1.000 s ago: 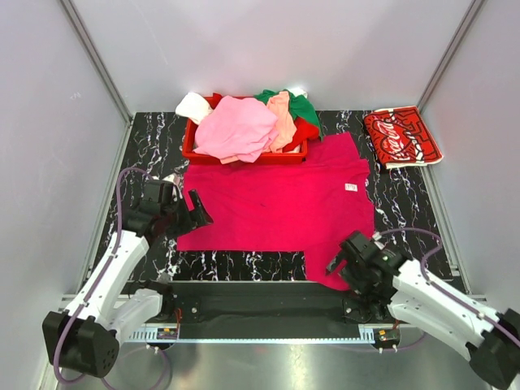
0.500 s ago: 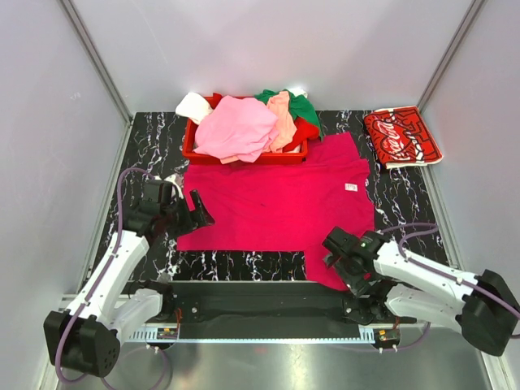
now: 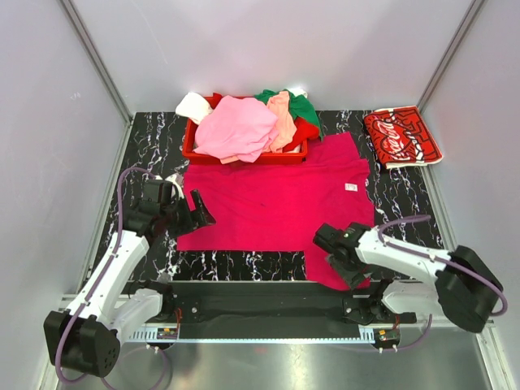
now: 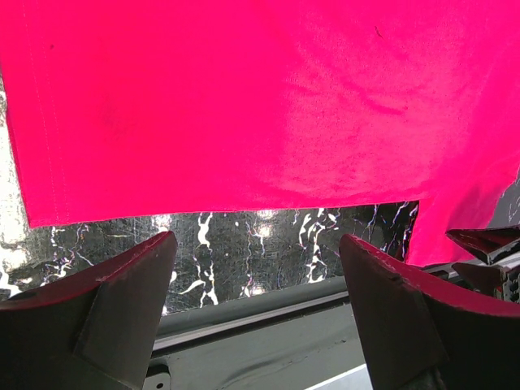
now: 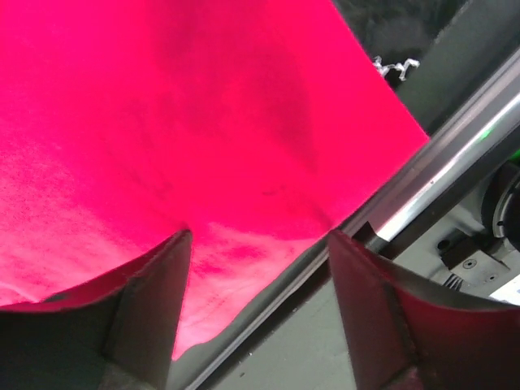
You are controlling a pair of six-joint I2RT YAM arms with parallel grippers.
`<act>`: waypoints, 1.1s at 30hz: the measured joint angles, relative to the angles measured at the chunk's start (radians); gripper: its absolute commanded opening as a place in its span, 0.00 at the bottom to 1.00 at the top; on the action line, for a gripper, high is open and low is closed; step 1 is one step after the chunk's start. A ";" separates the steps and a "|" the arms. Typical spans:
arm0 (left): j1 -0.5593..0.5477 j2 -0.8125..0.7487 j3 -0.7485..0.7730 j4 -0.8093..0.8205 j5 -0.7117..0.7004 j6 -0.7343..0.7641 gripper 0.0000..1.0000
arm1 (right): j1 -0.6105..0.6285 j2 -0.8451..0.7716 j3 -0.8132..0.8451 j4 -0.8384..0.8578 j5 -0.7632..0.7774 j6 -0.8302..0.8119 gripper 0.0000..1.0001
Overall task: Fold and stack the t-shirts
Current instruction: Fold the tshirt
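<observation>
A plain magenta t-shirt point(image 3: 276, 203) lies spread flat mid-table, one sleeve point(image 3: 325, 272) draping over the front edge. My left gripper point(image 3: 200, 214) hovers open by the shirt's near-left hem; in the left wrist view its fingers point(image 4: 256, 244) frame bare table below the magenta cloth point(image 4: 260, 106). My right gripper point(image 3: 327, 244) is open over that near sleeve; in the right wrist view the gripper point(image 5: 258, 240) straddles the cloth's edge point(image 5: 179, 122), the left finger point(image 5: 154, 284) resting on the fabric. A folded red Coca-Cola tee point(image 3: 400, 136) sits back right.
A red plastic basket point(image 3: 192, 151) at the back holds a heap of pink point(image 3: 236, 126), peach point(image 3: 283, 122), green point(image 3: 302, 104) and white point(image 3: 193, 106) shirts. A metal rail point(image 3: 260, 292) runs along the table's front edge. Grey walls enclose three sides.
My right gripper has turned mostly in place over the magenta shirt's near sleeve, and its jaws have narrowed somewhat. The left arm and the shirts have not moved.
</observation>
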 measured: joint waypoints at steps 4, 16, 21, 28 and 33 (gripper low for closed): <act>0.000 0.000 0.000 0.000 -0.001 0.000 0.87 | 0.002 0.103 0.060 -0.002 0.023 -0.025 0.61; 0.000 0.000 0.000 0.000 -0.010 -0.001 0.86 | 0.113 0.110 0.035 0.141 -0.007 0.002 0.82; 0.000 0.000 0.000 0.000 -0.010 -0.001 0.86 | 0.146 0.106 0.005 0.243 -0.042 0.086 0.58; 0.000 0.000 0.000 0.000 -0.022 -0.001 0.85 | 0.164 0.079 -0.011 0.254 -0.145 0.123 0.10; -0.014 0.000 0.000 -0.002 -0.043 -0.016 0.83 | 0.169 0.066 0.017 0.211 -0.126 0.082 0.09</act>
